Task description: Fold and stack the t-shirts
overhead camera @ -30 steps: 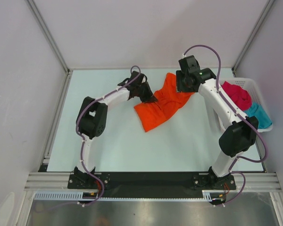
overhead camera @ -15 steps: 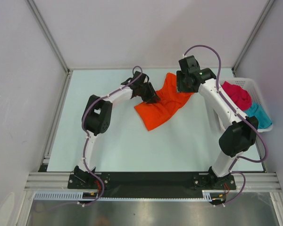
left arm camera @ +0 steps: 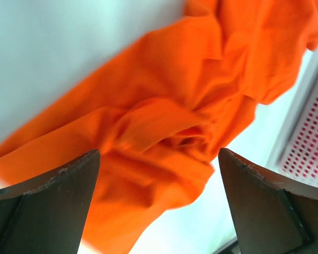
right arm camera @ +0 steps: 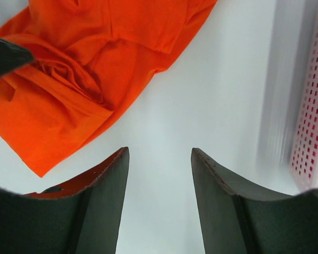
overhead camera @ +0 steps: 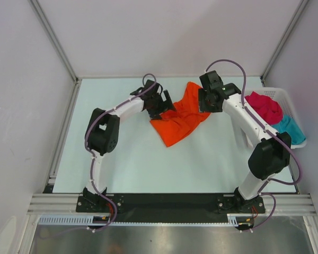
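The orange t-shirt [overhead camera: 181,119] lies crumpled on the table, towards the back and centre. My left gripper [overhead camera: 164,108] hovers at its left edge. In the left wrist view that gripper [left arm camera: 159,153] stands wide open above the bunched orange cloth [left arm camera: 164,100], holding nothing. My right gripper [overhead camera: 209,101] hangs over the shirt's right end. In the right wrist view it [right arm camera: 160,151] is open over bare table, with the orange t-shirt [right arm camera: 95,69] to its left. The crimson t-shirt [overhead camera: 266,106] and the teal t-shirt [overhead camera: 289,128] lie heaped in the basket.
A white lattice basket [overhead camera: 302,138] stands at the table's right edge; it also shows as the basket [right arm camera: 314,106] in the right wrist view. Metal frame posts rise at the back corners, and walls close in both sides.
My left gripper has gone from shut on the orange t-shirt to wide open, letting the cloth drop. The shirt has settled slightly. The right gripper has shifted a little towards the shirt.
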{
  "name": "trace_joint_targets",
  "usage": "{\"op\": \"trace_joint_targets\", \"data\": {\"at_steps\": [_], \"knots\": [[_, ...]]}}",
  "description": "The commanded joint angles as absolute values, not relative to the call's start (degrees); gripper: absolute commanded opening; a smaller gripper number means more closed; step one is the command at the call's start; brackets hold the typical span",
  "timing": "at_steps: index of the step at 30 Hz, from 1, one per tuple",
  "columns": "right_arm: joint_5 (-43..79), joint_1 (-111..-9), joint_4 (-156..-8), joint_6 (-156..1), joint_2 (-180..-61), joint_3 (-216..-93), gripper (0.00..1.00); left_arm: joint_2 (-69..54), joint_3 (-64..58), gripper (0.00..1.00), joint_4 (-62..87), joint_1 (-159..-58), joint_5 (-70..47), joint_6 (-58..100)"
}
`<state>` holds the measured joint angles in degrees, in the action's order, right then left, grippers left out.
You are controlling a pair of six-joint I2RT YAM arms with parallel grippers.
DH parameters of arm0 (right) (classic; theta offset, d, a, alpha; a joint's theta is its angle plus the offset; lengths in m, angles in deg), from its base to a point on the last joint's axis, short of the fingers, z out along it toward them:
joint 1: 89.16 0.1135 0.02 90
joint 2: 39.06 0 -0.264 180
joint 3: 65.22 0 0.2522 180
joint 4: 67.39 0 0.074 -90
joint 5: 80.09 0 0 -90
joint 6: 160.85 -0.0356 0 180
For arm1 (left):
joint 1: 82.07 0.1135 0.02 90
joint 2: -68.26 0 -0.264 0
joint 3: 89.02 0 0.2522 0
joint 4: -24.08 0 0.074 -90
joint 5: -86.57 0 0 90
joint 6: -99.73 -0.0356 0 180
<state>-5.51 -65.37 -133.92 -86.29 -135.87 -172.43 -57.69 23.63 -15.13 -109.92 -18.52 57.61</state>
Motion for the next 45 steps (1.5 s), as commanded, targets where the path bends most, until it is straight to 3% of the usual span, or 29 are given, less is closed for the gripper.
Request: {"op": "trace_joint_targets", "data": {"at_steps": [1,8,21,24,26,27,28,30,37,45], "knots": [[-4.8,-64.4,-132.3,-87.8,-132.7,-169.2,0.56,-47.7,18.2,0.99,-16.5,-107.1,-11.0,53.7],[-4.2,-62.8,-131.0,-89.0,-131.3,-164.7,0.56,-42.6,5.2,1.00,-12.9,-105.8,-9.1,54.1],[-5.2,-62.3,-132.6,-89.2,-129.3,-163.4,0.56,-45.4,-2.0,0.97,-5.2,-106.1,-11.7,57.6],[-5.0,-62.2,-132.8,-89.5,-129.2,-163.3,0.56,-46.2,-3.6,0.88,-2.4,-106.3,-13.7,58.7],[-4.8,-62.1,-133.0,-89.7,-129.1,-163.2,0.56,-47.0,-5.2,0.43,-0.2,-106.3,-16.8,59.4],[-4.9,-62.1,-133.1,-89.7,-128.8,-163.1,0.56,-47.0,-5.8,0.27,1.2,-106.3,-17.3,60.3],[-4.9,-62.1,-133.2,-89.7,-128.8,-163.2,0.56,-46.7,-7.0,0.14,1.8,-106.3,-17.8,60.5],[-5.0,-62.1,-133.2,-89.7,-128.4,-163.0,0.56,-45.9,-7.8,0.02,2.2,-106.5,-18.3,60.4],[-4.2,-61.0,-132.5,-90.7,-127.0,-162.0,0.56,-36.3,-17.2,0.00,2.2,-106.6,-16.8,58.9],[-4.7,-58.1,-132.7,-92.4,-122.9,-159.2,0.56,-16.7,-33.8,0.00,2.4,-109.0,-17.4,60.5]]}}
